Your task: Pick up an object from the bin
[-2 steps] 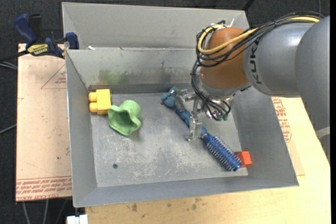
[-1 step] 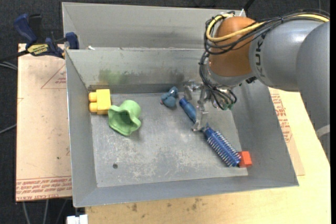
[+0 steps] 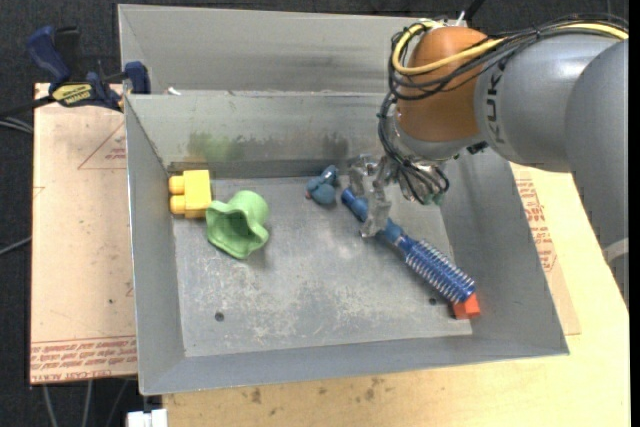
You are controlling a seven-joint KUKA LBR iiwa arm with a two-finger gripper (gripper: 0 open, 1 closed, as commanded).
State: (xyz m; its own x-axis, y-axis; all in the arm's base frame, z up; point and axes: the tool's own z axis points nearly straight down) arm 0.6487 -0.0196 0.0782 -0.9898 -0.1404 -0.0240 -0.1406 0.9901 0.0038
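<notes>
My gripper (image 3: 374, 223) reaches down into the right half of the bin, its fingertips at the handle end of a blue brush (image 3: 425, 263). The brush lies slanting toward the front right, with blue bristles and an orange-red tip (image 3: 466, 307). Its thin blue handle runs up and left under the fingers. A small blue crumpled piece (image 3: 322, 185) lies just left of the gripper near the back wall. Whether the fingers hold the handle is hidden.
A green cup-like soft thing (image 3: 239, 223) lies left of centre, and a yellow toy block (image 3: 191, 192) sits by the back left corner. The arm with its orange cover and cables hangs over the back right of the bin.
</notes>
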